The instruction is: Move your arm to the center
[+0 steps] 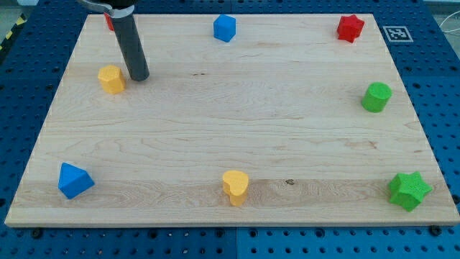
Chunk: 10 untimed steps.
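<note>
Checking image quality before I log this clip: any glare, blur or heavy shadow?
Camera view: sharp, evenly lit, no glare on the wooden board; blocks throw only faint shadows; my tip is crisp beside the yellow block; the rod's top is cropped.

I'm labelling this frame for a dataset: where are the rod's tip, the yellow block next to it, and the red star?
my tip (139,76), camera view, the rod's very end
yellow block (111,79), camera view, its top face
red star (350,27), camera view, its top centre
</note>
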### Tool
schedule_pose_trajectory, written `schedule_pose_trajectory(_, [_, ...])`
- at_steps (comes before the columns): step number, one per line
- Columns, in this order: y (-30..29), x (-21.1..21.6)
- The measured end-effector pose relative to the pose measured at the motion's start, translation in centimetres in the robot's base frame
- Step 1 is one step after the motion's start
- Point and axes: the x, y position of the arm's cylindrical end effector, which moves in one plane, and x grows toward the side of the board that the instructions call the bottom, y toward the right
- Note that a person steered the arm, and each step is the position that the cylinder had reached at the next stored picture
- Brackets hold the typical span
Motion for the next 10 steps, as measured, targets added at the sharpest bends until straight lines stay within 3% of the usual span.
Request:
schedule_pose_trajectory(1, [0.6,0.0])
schedule_pose_trajectory(2, [6.0,0.3])
schedule_pose_trajectory(4, [16.4,5.7])
schedule_pose_trajectory(9, [17.5,6.7])
schedule_pose_trajectory(10, [19.9,7.9])
